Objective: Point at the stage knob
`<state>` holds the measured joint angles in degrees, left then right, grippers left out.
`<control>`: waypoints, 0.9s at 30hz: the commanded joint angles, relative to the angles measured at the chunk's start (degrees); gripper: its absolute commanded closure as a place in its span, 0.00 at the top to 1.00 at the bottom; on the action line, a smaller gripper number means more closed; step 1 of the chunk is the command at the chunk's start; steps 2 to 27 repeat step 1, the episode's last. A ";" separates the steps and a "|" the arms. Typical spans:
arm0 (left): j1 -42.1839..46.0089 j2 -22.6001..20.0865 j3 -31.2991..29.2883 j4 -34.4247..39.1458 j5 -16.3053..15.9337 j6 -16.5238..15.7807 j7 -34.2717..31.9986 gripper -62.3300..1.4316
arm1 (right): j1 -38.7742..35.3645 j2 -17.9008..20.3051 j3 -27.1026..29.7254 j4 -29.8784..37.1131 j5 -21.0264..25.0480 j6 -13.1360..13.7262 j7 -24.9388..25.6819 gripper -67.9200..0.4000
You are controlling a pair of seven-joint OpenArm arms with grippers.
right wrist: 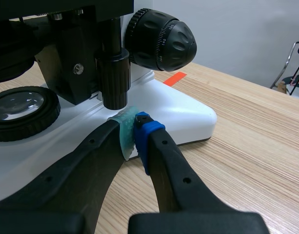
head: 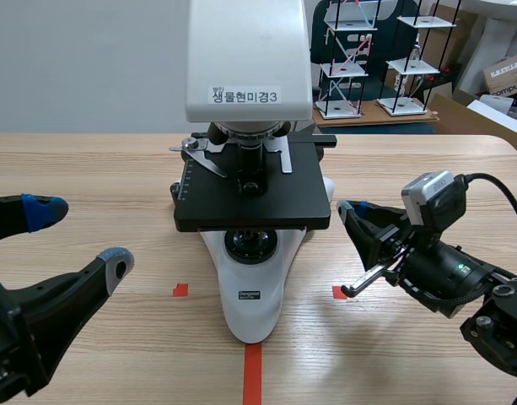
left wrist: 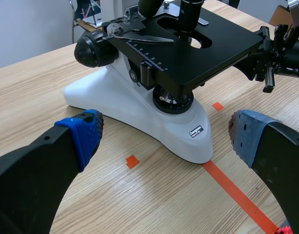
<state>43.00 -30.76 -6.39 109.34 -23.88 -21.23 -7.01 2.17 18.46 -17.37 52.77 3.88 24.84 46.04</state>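
Pointing at stage knob [right wrist: 113, 73], right end effector [right wrist: 133, 130] closed

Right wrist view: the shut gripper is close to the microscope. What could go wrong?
1. The shut right gripper has its tips just below the stage knob; going further could bump or turn it.
2. The tips are over the white microscope base; pressing down might scrape or shift it.
3. The bigger focus knob is close by, so a small drift could point at the wrong one.

Right end effector [head: 346, 209] beside microscope [head: 254, 308]
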 commanded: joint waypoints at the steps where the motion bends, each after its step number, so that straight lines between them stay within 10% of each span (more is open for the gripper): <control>1: 0.15 0.42 -0.37 0.96 -0.52 -0.13 -0.70 0.87 | 0.52 0.42 0.24 1.16 0.61 0.04 0.59 0.01; 27: 0.15 0.42 -0.37 0.96 -0.52 -0.13 -0.70 0.87 | 0.52 0.42 0.24 1.16 0.61 0.04 0.59 0.01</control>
